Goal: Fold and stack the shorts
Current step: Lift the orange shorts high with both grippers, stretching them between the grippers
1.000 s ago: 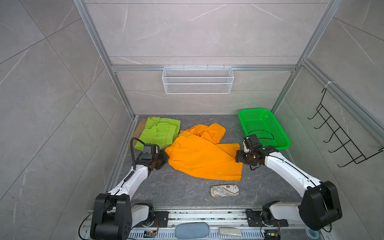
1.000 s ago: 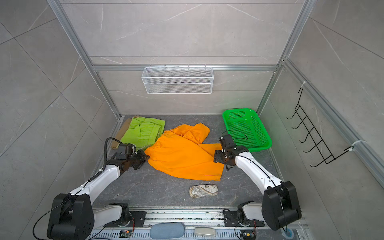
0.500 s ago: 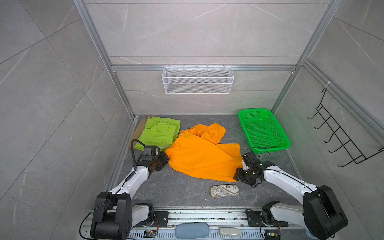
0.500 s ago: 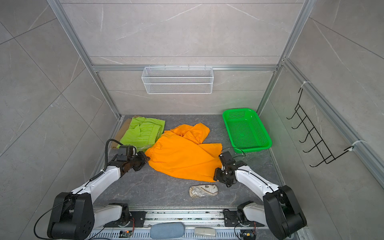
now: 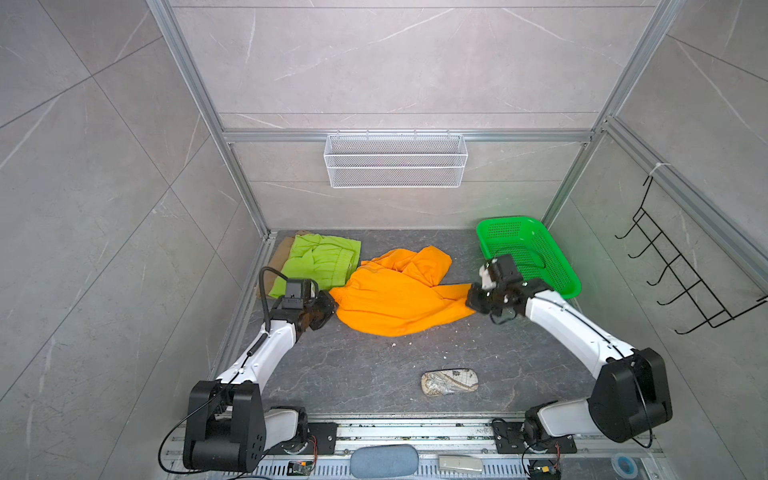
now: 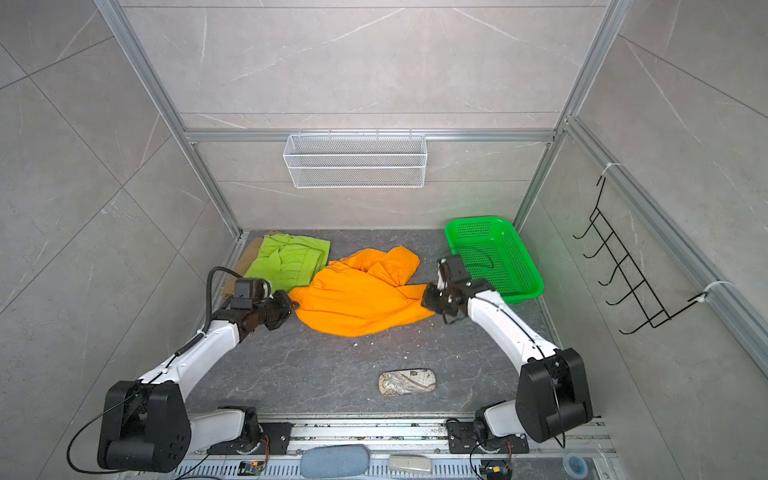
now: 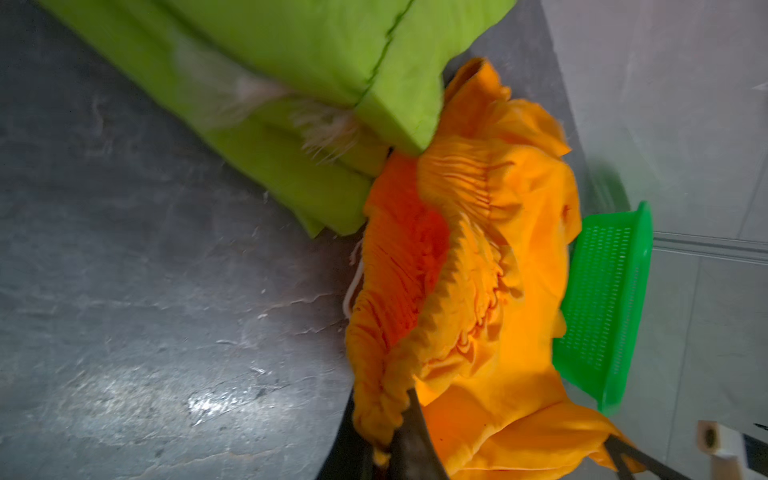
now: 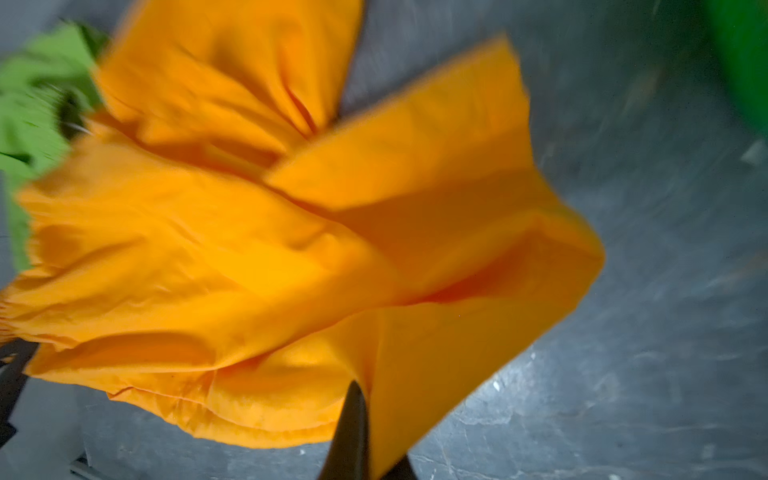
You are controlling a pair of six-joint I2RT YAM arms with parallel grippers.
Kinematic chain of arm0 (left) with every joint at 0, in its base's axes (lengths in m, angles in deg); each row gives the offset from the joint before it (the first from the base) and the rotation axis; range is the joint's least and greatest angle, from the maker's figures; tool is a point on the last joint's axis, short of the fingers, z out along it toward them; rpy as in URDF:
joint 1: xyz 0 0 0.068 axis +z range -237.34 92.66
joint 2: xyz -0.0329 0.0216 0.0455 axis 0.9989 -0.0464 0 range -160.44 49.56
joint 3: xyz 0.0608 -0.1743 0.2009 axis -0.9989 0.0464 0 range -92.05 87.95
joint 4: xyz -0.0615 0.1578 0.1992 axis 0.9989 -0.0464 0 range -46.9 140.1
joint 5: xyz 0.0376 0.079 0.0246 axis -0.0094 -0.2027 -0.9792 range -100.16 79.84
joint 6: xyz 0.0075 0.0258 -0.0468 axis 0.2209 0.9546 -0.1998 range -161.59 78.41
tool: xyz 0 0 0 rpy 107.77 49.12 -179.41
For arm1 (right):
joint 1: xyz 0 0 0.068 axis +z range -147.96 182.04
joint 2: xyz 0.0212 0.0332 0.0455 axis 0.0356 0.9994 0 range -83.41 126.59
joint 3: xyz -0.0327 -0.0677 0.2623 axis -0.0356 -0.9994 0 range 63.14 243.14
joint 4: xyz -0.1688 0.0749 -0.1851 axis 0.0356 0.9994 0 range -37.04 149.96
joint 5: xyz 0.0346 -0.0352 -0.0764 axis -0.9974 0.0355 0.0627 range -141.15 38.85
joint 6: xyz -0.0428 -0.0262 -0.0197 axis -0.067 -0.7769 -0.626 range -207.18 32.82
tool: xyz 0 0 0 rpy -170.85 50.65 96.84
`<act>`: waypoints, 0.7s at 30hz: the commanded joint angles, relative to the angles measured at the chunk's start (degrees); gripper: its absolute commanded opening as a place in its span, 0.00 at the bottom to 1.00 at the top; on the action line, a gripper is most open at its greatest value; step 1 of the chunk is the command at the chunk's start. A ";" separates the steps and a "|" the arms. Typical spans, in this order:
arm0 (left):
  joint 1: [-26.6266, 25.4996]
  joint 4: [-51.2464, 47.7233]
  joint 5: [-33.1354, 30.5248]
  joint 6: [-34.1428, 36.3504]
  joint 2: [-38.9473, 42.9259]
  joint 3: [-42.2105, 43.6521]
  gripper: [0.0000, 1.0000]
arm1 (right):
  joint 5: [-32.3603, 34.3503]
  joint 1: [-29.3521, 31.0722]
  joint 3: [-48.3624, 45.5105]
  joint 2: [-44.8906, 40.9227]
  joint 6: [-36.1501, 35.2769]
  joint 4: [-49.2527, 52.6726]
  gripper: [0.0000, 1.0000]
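Note:
The orange shorts (image 5: 395,295) (image 6: 357,299) lie crumpled mid-table, stretched between my two grippers. On their left end, my left gripper (image 5: 330,307) (image 6: 293,305) (image 7: 382,399) is shut on the gathered waistband of the orange shorts (image 7: 498,291). At the right end my right gripper (image 5: 471,301) (image 6: 426,301) (image 8: 374,415) is shut on a hem corner of the orange shorts (image 8: 291,249), raised slightly off the table. The lime green shorts (image 5: 320,262) (image 6: 286,259) (image 7: 291,83) lie folded at the back left on the tan shorts (image 5: 280,259) (image 6: 249,257), whose edge shows.
A green plastic basket (image 5: 536,257) (image 6: 498,257) stands at the back right, just behind my right arm. A small patterned pouch (image 5: 449,381) (image 6: 407,382) lies near the front edge. A white wire shelf (image 5: 395,160) hangs on the back wall, black hooks (image 5: 673,286) on the right wall.
My right gripper dipped to the shorts' front right corner, shut on it and drew it back and up toward the basket. The left gripper has kept its hold in place.

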 commanded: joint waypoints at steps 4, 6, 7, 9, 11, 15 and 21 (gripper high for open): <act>4.53 -6.99 1.05 4.28 -3.72 -24.91 0.00 | -0.90 -10.28 30.62 7.47 -4.82 12.14 0.00; 5.97 -9.12 1.01 4.78 -5.39 -31.91 0.00 | -3.10 -13.80 38.30 10.36 -3.90 14.02 0.00; 6.63 -10.29 1.07 4.95 -6.35 -35.65 0.00 | -4.22 -15.25 41.68 11.37 -3.36 14.83 0.00; 7.27 -12.63 1.30 5.38 -7.95 -42.16 0.00 | -5.98 -17.27 46.73 12.55 -2.63 16.13 0.00; 7.39 -14.77 1.55 5.91 -9.02 -48.09 0.00 | -7.27 -18.58 51.45 12.90 -2.56 17.54 0.00; 7.32 -18.05 3.84 6.04 -8.66 -56.10 0.00 | -10.88 -20.82 57.91 10.58 -3.01 18.92 0.00; 6.85 -17.55 8.19 1.71 -1.16 -59.76 0.00 | -17.62 -25.81 61.00 2.85 -0.32 14.31 0.00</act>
